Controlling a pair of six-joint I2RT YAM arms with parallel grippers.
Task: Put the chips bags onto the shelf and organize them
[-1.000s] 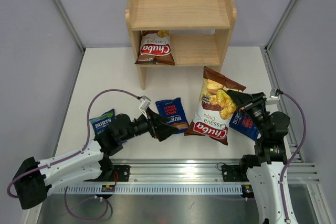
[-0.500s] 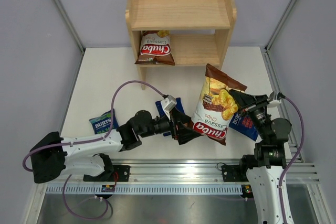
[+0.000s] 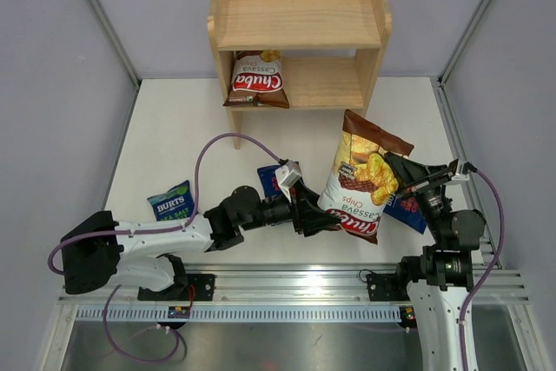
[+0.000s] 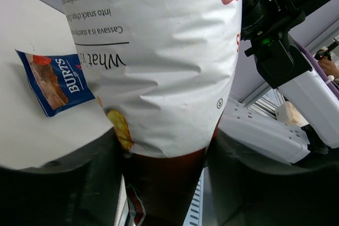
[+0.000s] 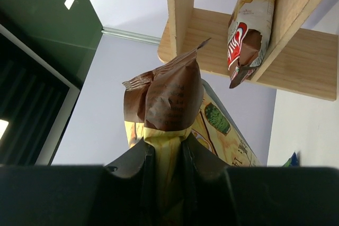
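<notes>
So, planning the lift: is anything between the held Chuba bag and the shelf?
Nothing visible does. The table between the held bag and the shelf is bare. A second Chuba bag takes only the lower tier's left part; the right part is free.

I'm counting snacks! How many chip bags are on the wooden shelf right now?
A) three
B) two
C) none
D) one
D: only one brown Chuba bag stands on the shelf, on its lower tier. The second Chuba bag is off the shelf, out in front of it.
</notes>
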